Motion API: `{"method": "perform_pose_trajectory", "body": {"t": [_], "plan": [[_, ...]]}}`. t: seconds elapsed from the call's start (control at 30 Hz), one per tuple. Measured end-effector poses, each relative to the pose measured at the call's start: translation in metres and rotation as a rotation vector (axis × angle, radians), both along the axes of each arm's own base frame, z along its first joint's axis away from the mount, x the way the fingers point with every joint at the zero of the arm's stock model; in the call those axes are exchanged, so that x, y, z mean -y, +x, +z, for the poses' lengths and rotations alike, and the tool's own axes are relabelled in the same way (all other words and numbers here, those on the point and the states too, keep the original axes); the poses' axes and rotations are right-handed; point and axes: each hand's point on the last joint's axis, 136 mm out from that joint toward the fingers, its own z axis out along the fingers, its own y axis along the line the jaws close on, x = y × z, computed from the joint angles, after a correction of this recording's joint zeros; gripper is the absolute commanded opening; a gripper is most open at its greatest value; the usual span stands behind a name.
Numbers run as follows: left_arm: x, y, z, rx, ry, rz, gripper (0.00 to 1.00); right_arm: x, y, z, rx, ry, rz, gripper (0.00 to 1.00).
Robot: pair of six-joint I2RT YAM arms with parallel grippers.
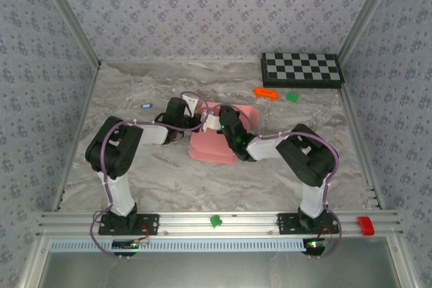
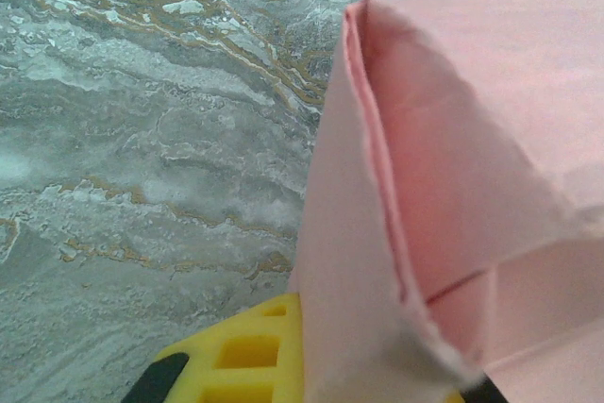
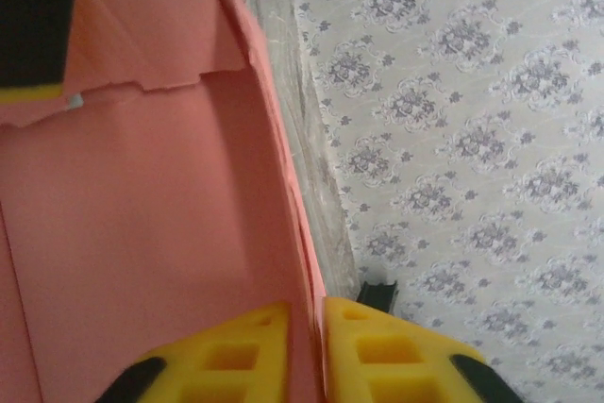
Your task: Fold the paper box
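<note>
Paper box (image 1: 206, 145): salmon-pink card, part-formed, mid-desk, between the two wrists. One panel lies flat toward the near side, another stands up at the far right.

Desk (image 1: 135, 166): marbled grey, walled by patterned paper.

Checkerboard (image 1: 302, 69): far right corner, well apart from the work.

Left end effector (image 1: 197, 121): at the box's left edge. Its wrist view shows one yellow finger (image 2: 247, 354) beside a folded corner of the card (image 2: 453, 186). The jaws are clamped on the card.

Right end effector (image 3: 318, 313): reaches in from the right, with the fingers slightly apart and opening around an upright wall of the box (image 3: 142, 214) at its edge.

Small items: orange piece (image 1: 266, 92) and green piece (image 1: 292, 96) on the far right, and a tiny bluish object (image 1: 145, 105) on the far left.

Risks, as I judge them:
- The card is thin. A pull on the upright wall while the left side is pinned could tear it or crease it off the score line.
- The wall's edge sits loose between the opening right fingers, so the wall could slip free and spring back flat.
- If the left hold is loose, the whole box could slide on the smooth desk instead of folding.
- The wrists are crowded together, so a swing by either could knock the other.
</note>
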Motion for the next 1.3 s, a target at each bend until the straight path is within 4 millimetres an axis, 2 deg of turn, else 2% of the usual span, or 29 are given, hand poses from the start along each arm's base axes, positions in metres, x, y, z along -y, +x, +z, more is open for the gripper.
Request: {"method": "perform_pose_trajectory", "body": {"t": [0.13, 0.23, 0.33, 0.63, 0.8, 1.0, 1.13, 1.3], "plan": [[-0.002, -0.001, 0.000, -0.001, 0.017, 0.015, 0.00, -0.004, -0.002, 0.004, 0.009, 0.022, 0.006, 0.65], [-0.007, -0.001, 0.003, -0.002, 0.033, 0.035, 0.00, -0.005, -0.004, 0.007, 0.011, 0.035, 0.004, 0.78], [-0.013, 0.000, 0.008, -0.004, 0.049, 0.067, 0.00, -0.007, -0.007, 0.020, 0.018, 0.066, 0.002, 0.84], [-0.034, -0.005, 0.042, -0.010, 0.043, 0.206, 0.00, -0.009, -0.022, 0.093, -0.021, 0.270, -0.021, 0.84], [-0.049, -0.015, 0.044, -0.078, 0.048, 0.303, 0.00, -0.004, -0.031, 0.120, -0.136, 0.452, -0.068, 0.84], [-0.067, -0.037, 0.038, -0.194, 0.075, 0.403, 0.00, 0.007, -0.032, 0.142, -0.291, 0.640, -0.162, 0.82], [-0.070, -0.048, 0.044, -0.251, 0.070, 0.448, 0.00, 0.019, -0.031, 0.149, -0.405, 0.749, -0.248, 0.78], [-0.072, -0.059, 0.049, -0.296, 0.064, 0.481, 0.00, 0.032, -0.024, 0.146, -0.526, 0.851, -0.338, 0.76]]}}
